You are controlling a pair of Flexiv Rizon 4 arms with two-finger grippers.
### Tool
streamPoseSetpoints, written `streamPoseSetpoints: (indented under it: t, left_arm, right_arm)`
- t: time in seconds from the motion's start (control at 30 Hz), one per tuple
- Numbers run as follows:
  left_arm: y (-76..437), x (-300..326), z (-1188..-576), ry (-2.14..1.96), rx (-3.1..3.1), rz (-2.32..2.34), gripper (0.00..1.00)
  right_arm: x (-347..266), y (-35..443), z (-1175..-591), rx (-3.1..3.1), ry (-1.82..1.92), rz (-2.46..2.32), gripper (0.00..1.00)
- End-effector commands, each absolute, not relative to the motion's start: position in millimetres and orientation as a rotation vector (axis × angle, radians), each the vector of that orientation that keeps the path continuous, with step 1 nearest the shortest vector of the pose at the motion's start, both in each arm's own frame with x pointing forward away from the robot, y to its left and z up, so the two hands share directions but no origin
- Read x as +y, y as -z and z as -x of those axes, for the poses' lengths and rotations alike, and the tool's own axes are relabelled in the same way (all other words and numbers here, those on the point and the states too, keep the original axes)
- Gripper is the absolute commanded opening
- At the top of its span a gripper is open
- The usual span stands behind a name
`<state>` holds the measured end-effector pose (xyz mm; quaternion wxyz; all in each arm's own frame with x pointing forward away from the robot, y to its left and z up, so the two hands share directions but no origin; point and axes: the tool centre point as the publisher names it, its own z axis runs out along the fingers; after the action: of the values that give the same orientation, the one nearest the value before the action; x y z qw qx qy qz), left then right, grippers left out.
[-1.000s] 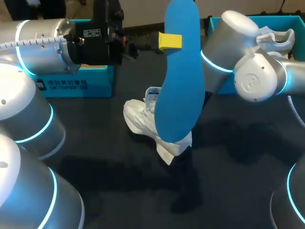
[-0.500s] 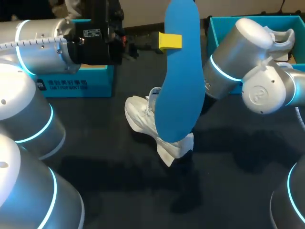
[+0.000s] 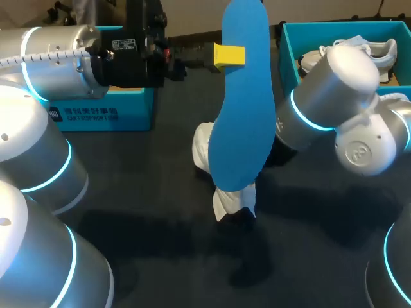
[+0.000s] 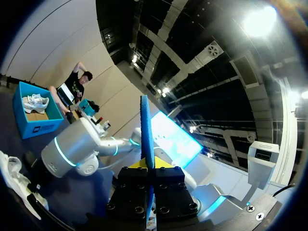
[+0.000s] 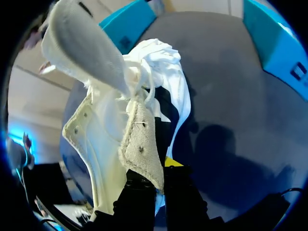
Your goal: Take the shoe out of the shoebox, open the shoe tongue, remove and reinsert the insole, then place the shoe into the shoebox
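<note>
White fabric shoe (image 3: pixel 232 197) is mid-table, over the dark tabletop (image 3: pixel 154 212). In head view it's mostly hidden behind the long blue foam insole (image 3: pixel 241 96), w/ only a rounded white bit at one side & a crumpled pale end below showing. Can't tell if it rests on the table or is lifted a little. R wrist view shows the shoe (image 5: pixel 159 72) close up: white upper, bunched & creased, mouth spread wide, greyish-beige fuzzy lining inside, a broad pale flap standing up & away, and a beige padded edge hanging down into the R gripper (image 5: pixel 156 179). Its two black fingers, one yellow tip showing, are clamped on that edge from both sides. R arm (image 3: pixel 334 102) comes in from the right & goes down behind the insole, so its gripper isn't seen in head view. L gripper (image 3: pixel 225 56) is high over the table, pinching the insole near its upper part. The insole stands upright, narrow end up, wide end down in front of the shoe. L wrist view has the insole (image 4: pixel 146 130) edge-on, squeezed btwn the L gripper's (image 4: pixel 147 166) fingers. Teal cardboard shoebox (image 3: pixel 287 51) sits at the far right w/ a second white shoe (image 3: pixel 376 48) inside; another teal box (image 3: pixel 103 114) is far left, under the L arm.
</note>
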<state>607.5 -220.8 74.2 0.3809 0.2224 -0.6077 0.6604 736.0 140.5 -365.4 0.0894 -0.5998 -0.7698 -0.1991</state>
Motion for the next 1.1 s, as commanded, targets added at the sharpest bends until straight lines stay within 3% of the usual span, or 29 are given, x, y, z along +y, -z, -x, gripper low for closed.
streamPoseSetpoints:
  t: [0.03,0.87,0.9,0.93,0.97,1.1]
  left_arm:
    - [-73.2,-221.4,-607.3,-1.684,-1.553,-0.568,0.0]
    - [-73.2,-221.4,-607.3,-1.684,-1.553,-0.568,0.0]
    - [-73.2,-221.4,-607.3,-1.684,-1.553,-0.568,0.0]
    - [-73.2,-221.4,-607.3,-1.684,-1.553,-0.568,0.0]
    - [-73.2,-221.4,-607.3,-1.684,-1.553,-0.568,0.0]
    - [-73.2,-221.4,-607.3,-1.684,-1.553,-0.568,0.0]
  right_arm:
    - [143.4,360.9,-727.0,-2.26,0.603,1.975,0.0]
    - [159.0,408.1,-724.7,-2.229,0.58,1.977,0.0]
    - [159.0,408.4,-724.7,-2.218,0.588,1.977,0.2]
    - [158.7,407.6,-724.6,-2.211,0.594,1.98,0.47]
    - [158.5,405.2,-724.1,-2.21,0.593,1.98,1.0]
    - [156.3,392.4,-721.0,-2.152,0.604,1.988,1.0]
